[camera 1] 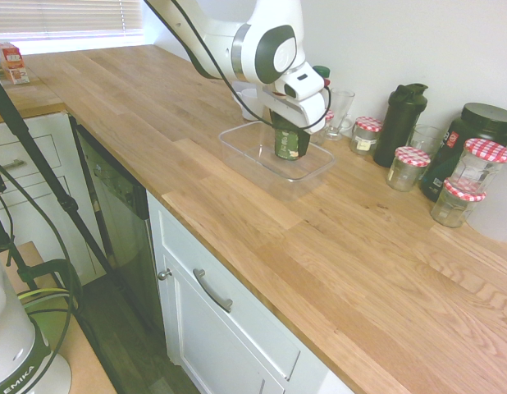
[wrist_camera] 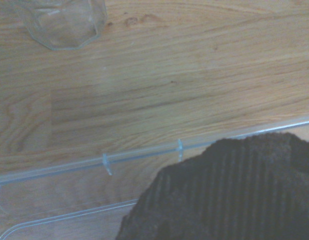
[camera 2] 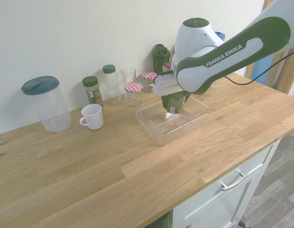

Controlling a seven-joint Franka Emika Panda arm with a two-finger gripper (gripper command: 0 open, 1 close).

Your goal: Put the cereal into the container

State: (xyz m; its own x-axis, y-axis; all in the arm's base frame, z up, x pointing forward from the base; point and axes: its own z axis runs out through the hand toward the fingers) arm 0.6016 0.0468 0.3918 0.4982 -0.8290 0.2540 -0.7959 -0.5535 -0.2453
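The cereal (camera 1: 290, 143), a small dark green cup with pale label marks, hangs upright inside the outline of the container (camera 1: 317, 174), a shallow clear plastic tub on the wooden counter. My gripper (camera 1: 291, 135) comes down from above and is shut on the cup's upper part. From the other side the cereal (camera 2: 175, 104) sits low between the walls of the container (camera 2: 156, 136), under the gripper (camera 2: 174, 100); I cannot tell if it touches the floor. In the wrist view the cup's dark ribbed lid (wrist_camera: 229, 190) fills the lower right, over the container rim (wrist_camera: 142, 153).
Along the wall stand jars with red-checked lids (camera 1: 365, 135), a black shaker bottle (camera 1: 401, 123) and a drinking glass (camera 1: 339, 112). Further along are a white mug (camera 2: 93, 116), green-lidded spice jars (camera 2: 92, 90) and a tall clear canister (camera 2: 46, 103). The counter's front edge is nearby.
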